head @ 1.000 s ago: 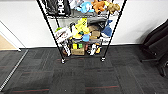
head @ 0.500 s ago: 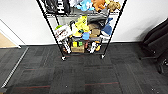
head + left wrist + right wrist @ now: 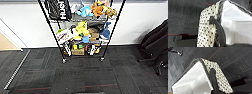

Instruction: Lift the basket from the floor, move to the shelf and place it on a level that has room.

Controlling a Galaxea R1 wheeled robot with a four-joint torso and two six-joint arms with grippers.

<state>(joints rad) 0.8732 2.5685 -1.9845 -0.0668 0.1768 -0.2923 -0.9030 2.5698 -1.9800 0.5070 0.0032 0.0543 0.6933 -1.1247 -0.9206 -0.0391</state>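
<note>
basket above dark carpet; shelf against white wall.

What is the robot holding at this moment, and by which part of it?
The basket, by its rim and side walls, one side at each arm; a dark gripper finger can be made out at each.

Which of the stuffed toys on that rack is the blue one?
The light blue plush, on the higher toy tier of the black wire rack, left of the orange plush. The toys below it are mostly yellow and darker.
</note>
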